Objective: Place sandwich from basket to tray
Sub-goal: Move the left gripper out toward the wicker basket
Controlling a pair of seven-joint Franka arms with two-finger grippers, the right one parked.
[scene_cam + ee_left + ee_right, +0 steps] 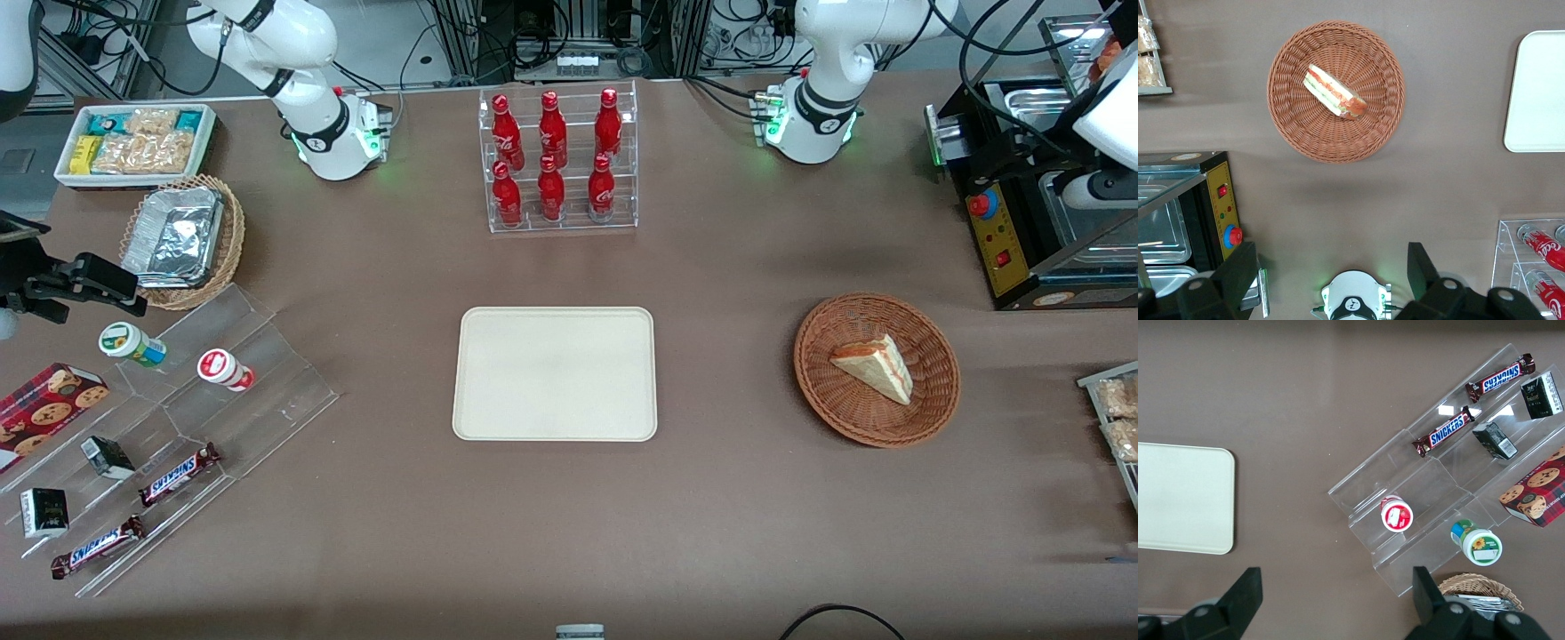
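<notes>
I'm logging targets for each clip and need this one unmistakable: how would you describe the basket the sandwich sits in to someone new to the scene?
Start at the cream tray mid-table and look toward the working arm's end. There sits a round, shallow basket of reddish-brown wicker holding one triangular sandwich. The other basket, paler, holds a foil container. The open pincer hangs high above the table.

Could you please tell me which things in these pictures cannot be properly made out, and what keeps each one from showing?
- Gripper: open, high over the table beside the black and yellow machine; the front view's edge cuts it off.
- Tray: the wrist view's edge cuts it; whole in the front view.
- Sandwich: its underside is hidden against the basket.
- Foil container: shut, contents hidden.
</notes>
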